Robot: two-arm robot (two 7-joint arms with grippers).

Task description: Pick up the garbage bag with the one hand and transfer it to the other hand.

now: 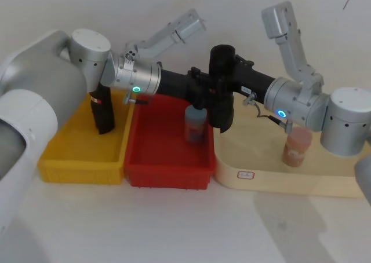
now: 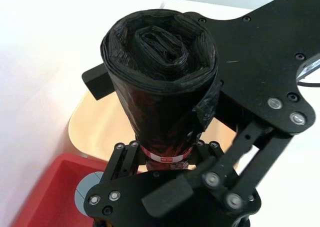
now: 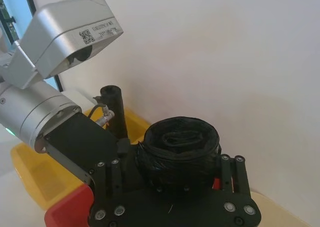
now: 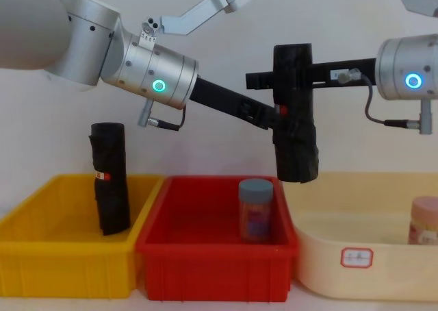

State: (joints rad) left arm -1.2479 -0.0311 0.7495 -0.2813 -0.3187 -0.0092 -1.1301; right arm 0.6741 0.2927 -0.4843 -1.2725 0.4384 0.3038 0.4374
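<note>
The garbage bag (image 1: 222, 113) (image 4: 296, 153), a tall black crinkly roll, hangs upright in the air above the seam between the red bin and the cream tray. My left gripper (image 1: 212, 95) (image 4: 282, 122), on the green-ringed arm, is shut on its middle, at the red-white label (image 2: 165, 158). My right gripper (image 1: 229, 63) (image 4: 291, 75), on the blue-ringed arm, reaches in from the right. It is still open around the roll's upper part (image 3: 180, 147). Only my left hand holds the roll for now.
A second black roll (image 1: 103, 112) (image 4: 109, 181) stands in the yellow bin (image 1: 81, 159). The red bin (image 1: 168, 173) holds a blue-lidded jar (image 1: 195, 124) (image 4: 256, 208). A pink jar (image 1: 297, 147) stands in the cream tray (image 1: 278, 179). A white wall is close behind.
</note>
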